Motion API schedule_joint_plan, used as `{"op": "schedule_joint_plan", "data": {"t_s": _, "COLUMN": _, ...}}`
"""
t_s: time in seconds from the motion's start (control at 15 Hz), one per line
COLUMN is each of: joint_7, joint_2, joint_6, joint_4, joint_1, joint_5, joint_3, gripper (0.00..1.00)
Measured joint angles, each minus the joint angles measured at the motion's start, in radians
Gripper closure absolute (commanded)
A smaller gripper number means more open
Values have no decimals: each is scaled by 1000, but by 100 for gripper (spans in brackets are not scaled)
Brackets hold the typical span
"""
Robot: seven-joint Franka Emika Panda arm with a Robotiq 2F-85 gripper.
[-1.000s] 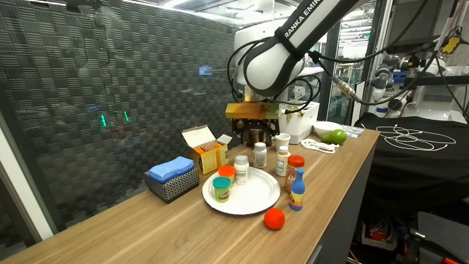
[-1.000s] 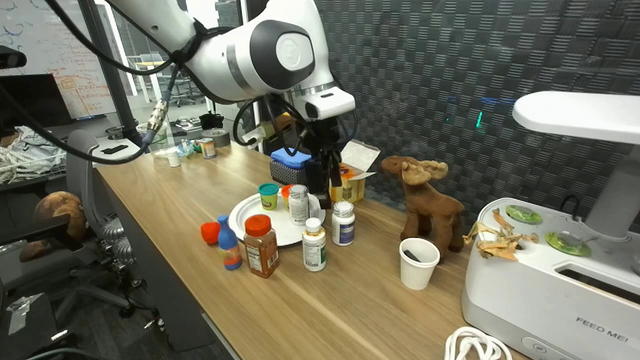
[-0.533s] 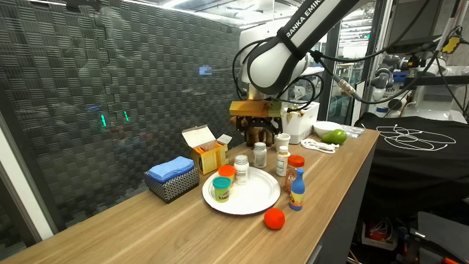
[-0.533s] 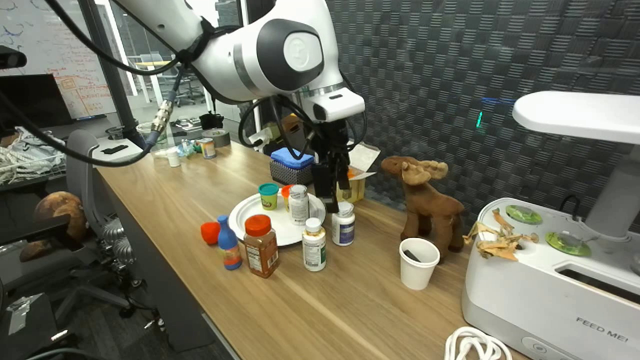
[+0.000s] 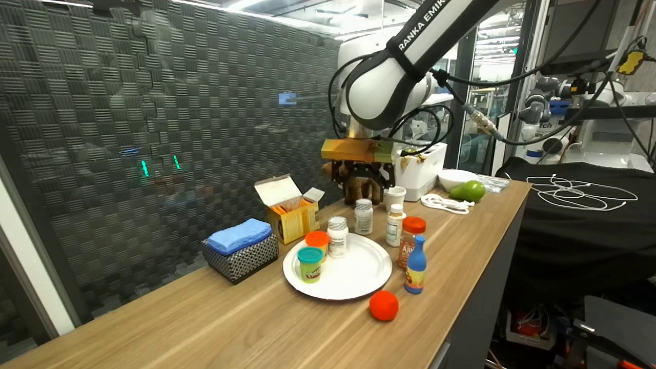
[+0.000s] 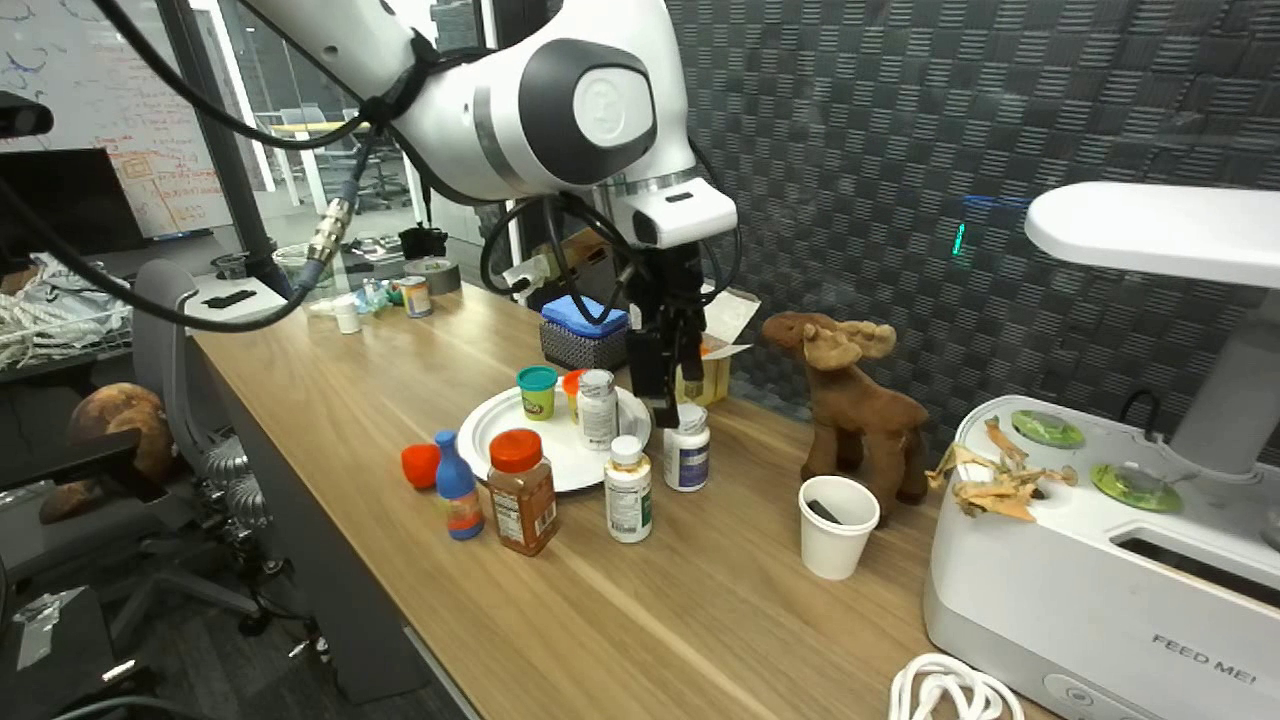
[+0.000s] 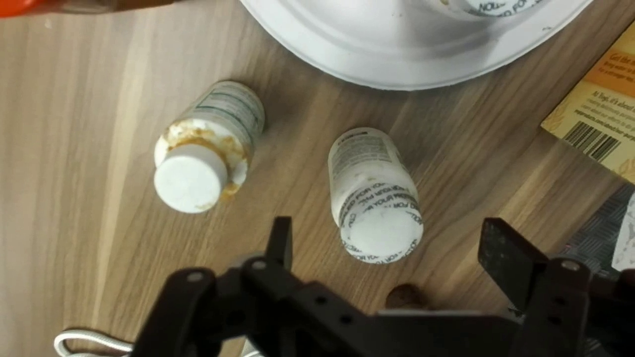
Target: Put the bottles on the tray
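Observation:
The round white tray [image 5: 359, 277] holds a white jar [image 5: 337, 243], a green tub with a teal lid [image 5: 310, 266] and an orange-lidded tub [image 5: 318, 239]. Another white jar [image 7: 374, 198] stands upright on the table beside the tray, also seen in an exterior view [image 6: 687, 455]. Close by stand a white-capped bottle [image 6: 628, 495], a red-capped jar [image 6: 522, 500] and a blue bottle [image 6: 457, 490]. My gripper [image 7: 390, 243] is open and empty above the off-tray white jar, whose cap shows between the fingers in the wrist view. No contact shows.
An open yellow box [image 5: 294, 220] and a patterned box with a blue cloth [image 5: 241, 251] stand beside the tray. A red ball [image 5: 384, 305] lies in front. A paper cup [image 6: 838, 525], brown plush moose [image 6: 860, 420] and white planter [image 6: 1050, 580] stand beyond the jars.
My gripper has shifted slightly to the right in both exterior views, away from the tray and toward the off-tray white jar. It hardly moves in the last half second. The bottles have not moved.

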Motion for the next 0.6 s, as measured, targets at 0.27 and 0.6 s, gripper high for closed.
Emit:
{"op": "schedule_joint_plan", "data": {"t_s": 0.27, "joint_7": -3, "joint_2": 11, "joint_6": 0, "joint_4": 4, "joint_1": 0, "joint_5": 26, "joint_3": 3, "gripper": 41}}
{"op": "schedule_joint_plan", "data": {"t_s": 0.6, "joint_7": -4, "joint_2": 36, "joint_6": 0, "joint_4": 13, "joint_1": -1, "joint_5": 31, "joint_3": 4, "gripper": 81}}
